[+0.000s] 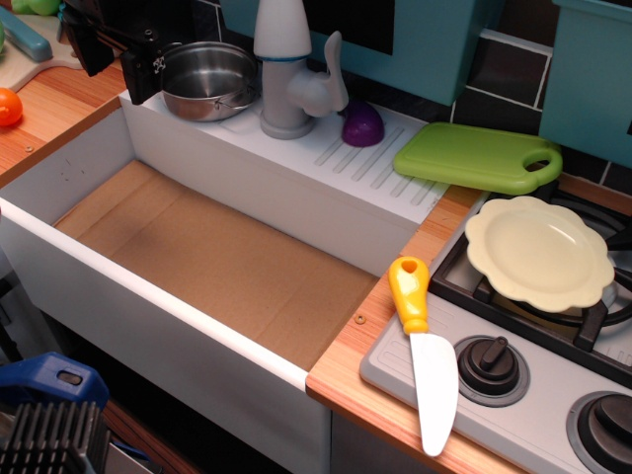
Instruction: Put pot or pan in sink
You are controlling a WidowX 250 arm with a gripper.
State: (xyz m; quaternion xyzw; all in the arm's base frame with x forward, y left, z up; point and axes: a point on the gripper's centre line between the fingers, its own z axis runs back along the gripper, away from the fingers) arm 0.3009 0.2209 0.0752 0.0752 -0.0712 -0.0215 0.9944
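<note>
The small shiny steel pot stands upright on the white ledge behind the sink, just left of the faucet, with a wire loop handle facing front. The sink is a large white-walled basin with a bare brown floor, below and in front of the pot. My black gripper comes in from the top left and sits right at the pot's left rim. Its fingertips are dark and partly hidden against the rim, but they are open, not closed on it.
A white faucet stands right of the pot, with a purple toy vegetable beside it. A green cutting board, a pale yellow plate on the stove and a yellow-handled knife lie to the right. An orange toy sits far left.
</note>
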